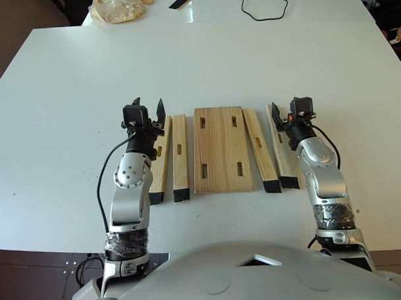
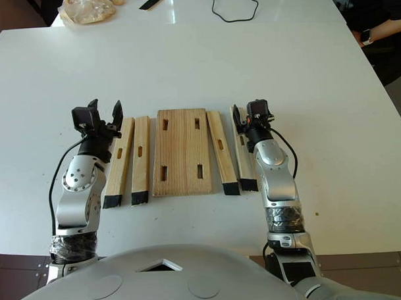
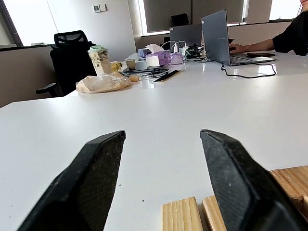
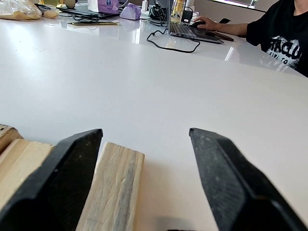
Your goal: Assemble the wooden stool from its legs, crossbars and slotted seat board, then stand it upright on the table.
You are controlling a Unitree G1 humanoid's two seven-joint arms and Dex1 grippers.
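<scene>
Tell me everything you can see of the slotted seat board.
The slotted seat board is a pale, rectangular wooden panel with lengthwise grain and four small rectangular slots, one near each corner. It lies flat on the white table, not yet assembled. A left bar and a right bar lie close along its long sides. Whether they touch it is unclear. Nothing holds it.

Colours we log on the white counter
Seat board: honey-pale wood, fine straight grain. Legs: light wood, black-tipped ends. Left end effector and right end effector: matte black.
</scene>
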